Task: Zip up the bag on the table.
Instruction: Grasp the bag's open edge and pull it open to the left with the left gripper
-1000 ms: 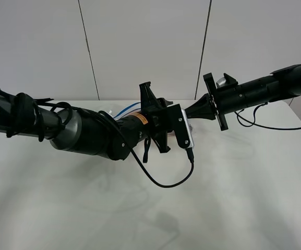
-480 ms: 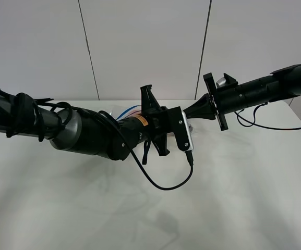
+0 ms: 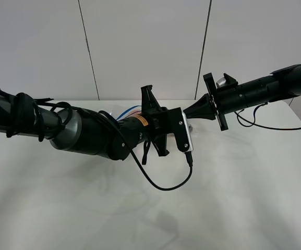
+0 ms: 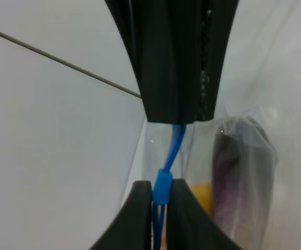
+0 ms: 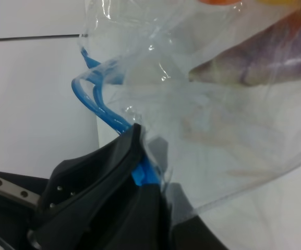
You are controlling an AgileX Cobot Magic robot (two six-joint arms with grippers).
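Observation:
The clear crinkly bag (image 5: 228, 130) hangs between my two grippers above the white table (image 3: 244, 198). A purple eggplant (image 4: 241, 177) and an orange-yellow fruit (image 4: 202, 194) show through it. My left gripper (image 4: 162, 203) is shut on the blue zipper slider (image 4: 162, 186). My right gripper (image 5: 146, 177) is shut on the blue zipper strip (image 5: 95, 99) at the bag's corner. In the high view the left gripper (image 3: 155, 122) and right gripper (image 3: 194, 113) meet at the middle. The left arm hides most of the bag, and only a loop of the blue strip (image 3: 128, 111) shows.
A black cable (image 3: 163, 183) loops down from the left wrist over the table. A grey panelled wall (image 3: 145, 47) stands close behind the table's far edge. The right arm's cable (image 3: 265, 125) hangs at the back right.
The left gripper has shifted very slightly to the right. The right arm has not moved.

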